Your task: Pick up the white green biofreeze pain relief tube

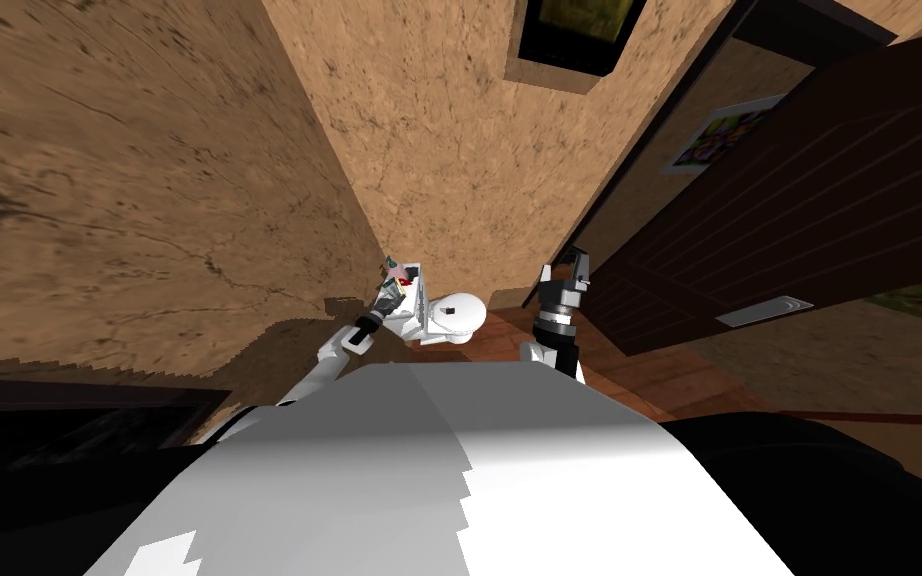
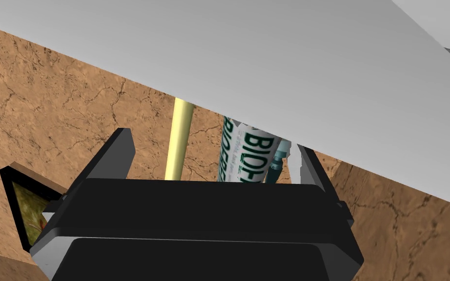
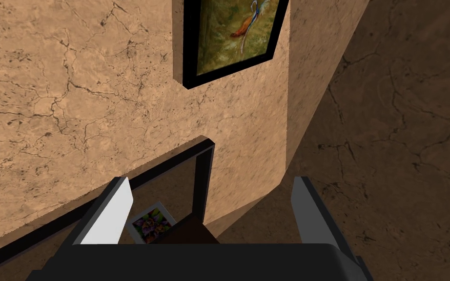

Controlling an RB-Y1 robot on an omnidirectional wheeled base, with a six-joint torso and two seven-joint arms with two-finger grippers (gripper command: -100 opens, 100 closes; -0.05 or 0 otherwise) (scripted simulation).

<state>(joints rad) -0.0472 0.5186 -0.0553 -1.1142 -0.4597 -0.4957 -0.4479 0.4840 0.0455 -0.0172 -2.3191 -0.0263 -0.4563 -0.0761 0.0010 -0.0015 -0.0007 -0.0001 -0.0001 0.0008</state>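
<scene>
Between parted fingers (image 2: 116, 156) of left tool (image 2: 212, 146), white-green tube (image 2: 246, 156) beside yellow stick (image 2: 180, 141)

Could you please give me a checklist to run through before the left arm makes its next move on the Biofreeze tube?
1. Jaws of the left gripper open: ok.
2. Biofreeze tube inside the gap: ok, though it stands nearer one finger than the other.
3. Tube alone in the gap: not ok. A yellow rod and a teal item stand there too.
4. Clearance under the flat grey surface that hides the tube's far end: cannot tell.
5. Tube's footing: cannot tell, as the gripper body covers its near end.
6. Jaws of the right gripper open and holding nothing: ok.
</scene>
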